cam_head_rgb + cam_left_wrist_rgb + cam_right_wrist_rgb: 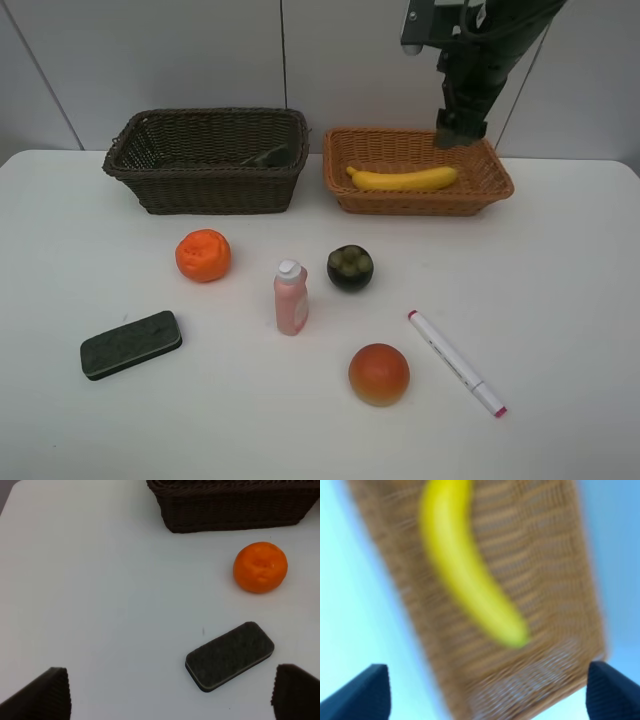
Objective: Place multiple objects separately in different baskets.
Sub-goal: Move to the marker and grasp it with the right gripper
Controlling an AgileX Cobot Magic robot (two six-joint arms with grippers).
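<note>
The banana (402,180) lies in the light tan basket (420,206) at the worktop's (560,300) far edge, with the right jaws spread wide above it, holding nothing. The left jaws (seen only from the wrist) are spread too, above the eraser (230,656) toward the front-left corner.

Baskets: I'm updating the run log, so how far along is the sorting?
Done: the banana lies in the tan basket, and a dark item sits in the brown basket. In hand: nothing; the right end effector hangs open above the tan basket. Left on the table: orange, eraser, pink bottle, mangosteen, red-orange fruit, marker.
</note>
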